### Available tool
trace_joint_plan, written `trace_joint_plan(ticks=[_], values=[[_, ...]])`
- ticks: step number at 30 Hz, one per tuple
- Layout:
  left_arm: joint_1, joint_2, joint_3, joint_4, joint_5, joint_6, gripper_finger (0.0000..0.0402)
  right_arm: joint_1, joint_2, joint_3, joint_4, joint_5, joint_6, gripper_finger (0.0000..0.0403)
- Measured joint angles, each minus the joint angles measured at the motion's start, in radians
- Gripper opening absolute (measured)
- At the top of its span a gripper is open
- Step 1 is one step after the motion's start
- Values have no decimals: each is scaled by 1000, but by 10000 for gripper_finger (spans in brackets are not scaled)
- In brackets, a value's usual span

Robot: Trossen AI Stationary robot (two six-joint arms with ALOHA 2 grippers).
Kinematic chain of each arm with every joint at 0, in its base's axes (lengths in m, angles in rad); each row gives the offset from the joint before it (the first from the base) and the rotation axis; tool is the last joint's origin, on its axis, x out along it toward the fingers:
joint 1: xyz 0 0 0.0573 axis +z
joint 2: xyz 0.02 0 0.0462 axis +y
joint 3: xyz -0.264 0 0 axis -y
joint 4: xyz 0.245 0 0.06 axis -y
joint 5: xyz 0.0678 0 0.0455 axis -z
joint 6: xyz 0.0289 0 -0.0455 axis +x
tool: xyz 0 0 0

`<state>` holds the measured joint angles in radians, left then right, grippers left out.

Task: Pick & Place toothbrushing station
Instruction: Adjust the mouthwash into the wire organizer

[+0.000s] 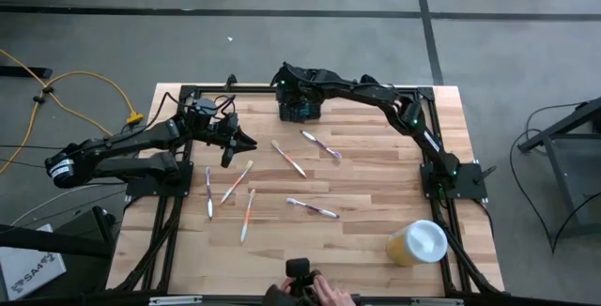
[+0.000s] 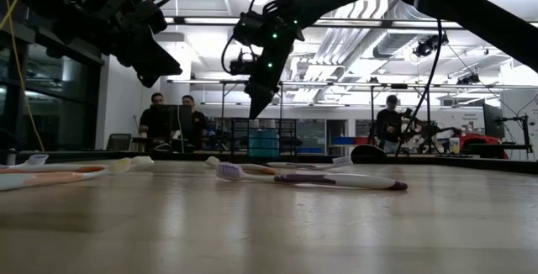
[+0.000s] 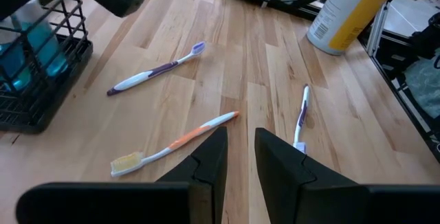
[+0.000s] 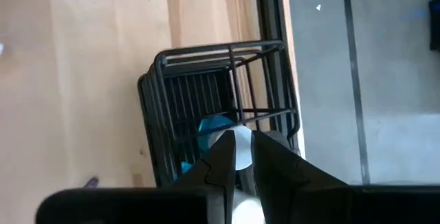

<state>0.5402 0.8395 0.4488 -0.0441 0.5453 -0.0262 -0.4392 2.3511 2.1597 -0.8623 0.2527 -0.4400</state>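
Tabletop's far edge carries the upright toothbrushing station point(image 1: 300, 109), slots skyward.

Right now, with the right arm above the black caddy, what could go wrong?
1. The right gripper hangs over the caddy by thin wire bars; its fingers may snag one or slip off.
2. The caddy sits at the table's far edge, so a nudge could push it off.
3. Loose toothbrushes lie near the left gripper and could be swept aside.
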Motion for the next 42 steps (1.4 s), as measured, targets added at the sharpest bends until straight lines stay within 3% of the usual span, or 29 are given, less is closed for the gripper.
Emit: trace_joint_plan(ticks=[14,42], values=[[0,0,0,0,0,0,71,6,-28,-3,-67,38,29,43],[0,0,0,0,0,0,71,6,-30,-1,-24,38,-2,43]])
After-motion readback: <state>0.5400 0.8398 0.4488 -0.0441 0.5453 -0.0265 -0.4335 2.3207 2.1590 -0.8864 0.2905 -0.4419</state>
